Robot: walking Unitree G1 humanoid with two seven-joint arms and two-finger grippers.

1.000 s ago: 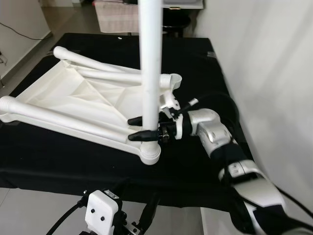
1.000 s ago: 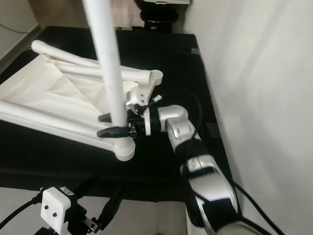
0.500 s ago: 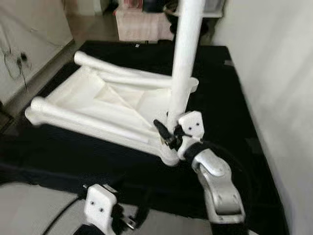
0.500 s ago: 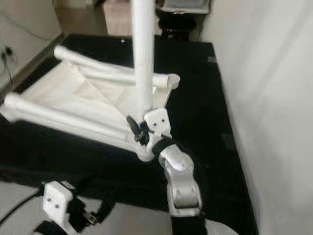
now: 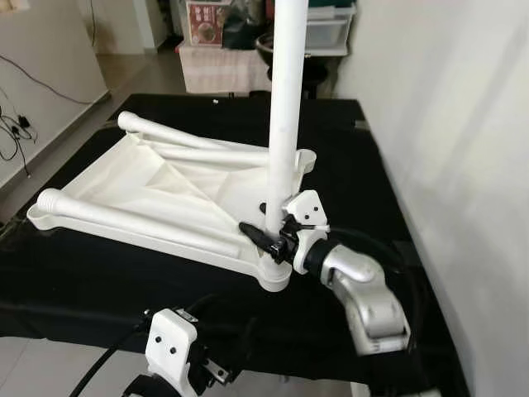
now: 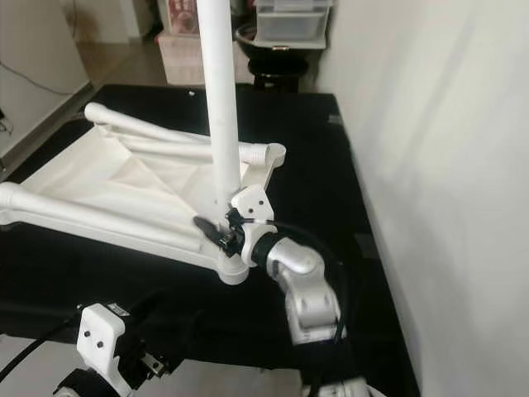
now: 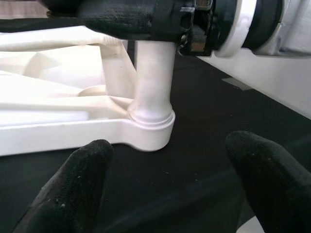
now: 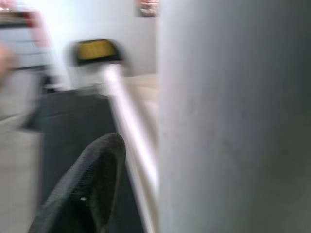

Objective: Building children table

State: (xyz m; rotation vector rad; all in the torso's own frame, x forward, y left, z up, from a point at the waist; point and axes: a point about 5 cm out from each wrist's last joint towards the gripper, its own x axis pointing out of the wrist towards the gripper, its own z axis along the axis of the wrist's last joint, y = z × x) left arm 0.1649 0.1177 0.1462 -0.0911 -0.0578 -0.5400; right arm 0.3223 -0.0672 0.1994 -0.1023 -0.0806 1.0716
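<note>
Right claw [image 5: 266,235] open around upright leg [image 5: 285,116] just above corner socket [image 5: 274,276] of upturned tabletop [image 5: 149,186] on black table [image 5: 107,281]; left claw [image 7: 165,179] apart, idle below; keep leg vertical, turn it to screw it in.

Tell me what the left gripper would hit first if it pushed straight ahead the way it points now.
Most likely the round white corner socket of the upturned white plastic table, where the upright white leg tube stands. The left gripper is open and aimed at it across the black cloth; depth is unclear.
</note>
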